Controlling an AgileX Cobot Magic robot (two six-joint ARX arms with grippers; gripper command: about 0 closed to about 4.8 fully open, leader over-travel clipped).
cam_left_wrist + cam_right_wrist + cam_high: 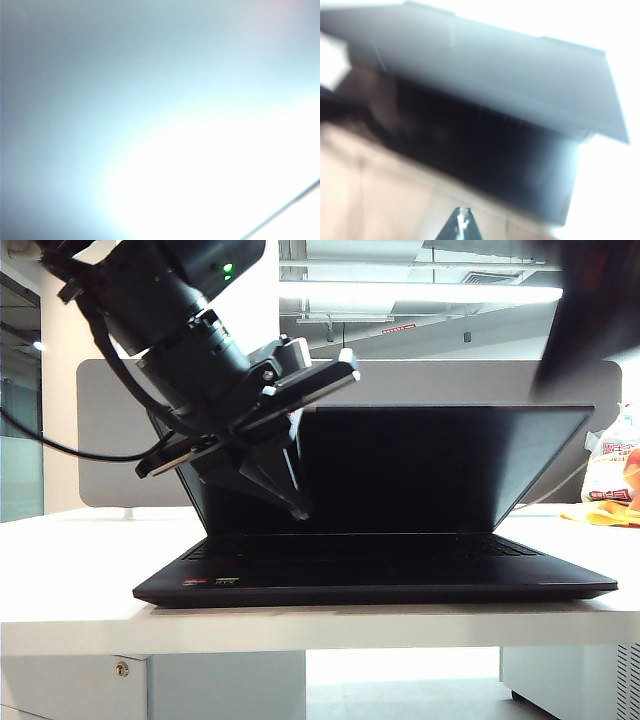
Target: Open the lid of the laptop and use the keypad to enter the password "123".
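Black lid (pixel 420 465) stands raised; my closed left gripper (pixel 300 508) should push it further open while the closed right gripper (pixel 462 224) keeps clear.

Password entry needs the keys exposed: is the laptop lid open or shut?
Open: the lid stands raised above the keypad, screen dark, left gripper before it.

I was looking into an office: a white desk (pixel 80 570) backed by a grey fabric divider (pixel 110 440), long ceiling light strips (pixel 420 292) and exposed ducting overhead, glass partitioning (pixel 20 390) off to one side.
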